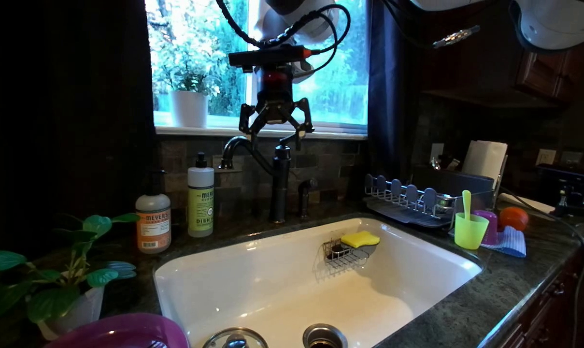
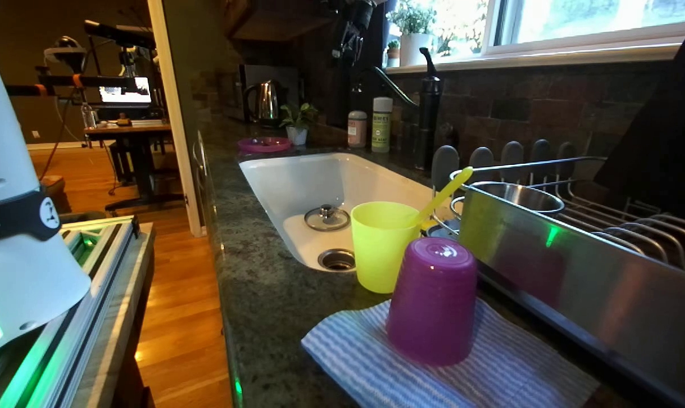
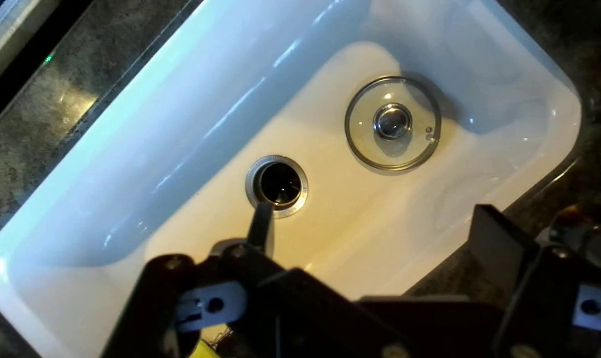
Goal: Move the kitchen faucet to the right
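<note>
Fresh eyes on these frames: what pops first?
Probably the big white sink, set into the dark counter, with the jaws hanging open higher up. Then the upturned purple cup on a striped cloth and the lime-green cup beside it, up close in an exterior view. The dark kitchen faucet, behind the sink, stands out less.

Kitchen faucet (image 1: pixel 280 186), dark bronze-black metal, glossy at the bend; tall stem upright on the bench (image 1: pixel 446 309), just behind the rim of the sink (image 1: pixel 272 258); gooseneck spout (image 1: pixel 259 156) left of stem in both exterior views, mouth downward; small lever (image 2: pixel 428 60) atop, raised at a slant
</note>
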{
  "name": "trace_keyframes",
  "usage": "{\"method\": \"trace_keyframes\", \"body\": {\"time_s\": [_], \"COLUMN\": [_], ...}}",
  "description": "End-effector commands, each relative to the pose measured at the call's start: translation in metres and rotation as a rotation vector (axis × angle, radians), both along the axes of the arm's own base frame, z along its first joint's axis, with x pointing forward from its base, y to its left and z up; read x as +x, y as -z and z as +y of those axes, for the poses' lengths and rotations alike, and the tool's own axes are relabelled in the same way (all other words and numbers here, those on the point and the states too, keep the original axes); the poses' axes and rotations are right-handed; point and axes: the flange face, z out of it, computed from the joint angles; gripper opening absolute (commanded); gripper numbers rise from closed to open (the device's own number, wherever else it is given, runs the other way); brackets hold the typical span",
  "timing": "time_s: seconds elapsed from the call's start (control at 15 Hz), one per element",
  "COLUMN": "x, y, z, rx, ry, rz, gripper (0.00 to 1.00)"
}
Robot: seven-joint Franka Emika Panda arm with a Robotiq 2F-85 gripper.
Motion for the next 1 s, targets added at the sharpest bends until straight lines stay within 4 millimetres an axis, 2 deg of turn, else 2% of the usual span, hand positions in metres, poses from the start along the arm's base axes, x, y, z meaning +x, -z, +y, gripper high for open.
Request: {"method": "trace_keyframes", "body": {"time_s": [0.0,0.13,0.27,0.47,0.6,0.93], "x": [-0.013,-0.016,-0.016,-0.010,0.000,0.022], "y": [-0.023,-0.040,-0.048,-0.045,-0.035,-0.027], "z": [0.011,0.017,0.018,0.016,0.015,0.019], "rx": [0.051,0.021,-0.013,-0.116,-0.152,-0.146], "ry": [-0.142,-0.197,-0.210,-0.167,-0.143,-0.149], "rz": [-0.068,-0.146,-0.184,-0.228,-0.268,-0.393], "gripper": [1.00,1.00,1.00,1.00,1.00,1.00]}}
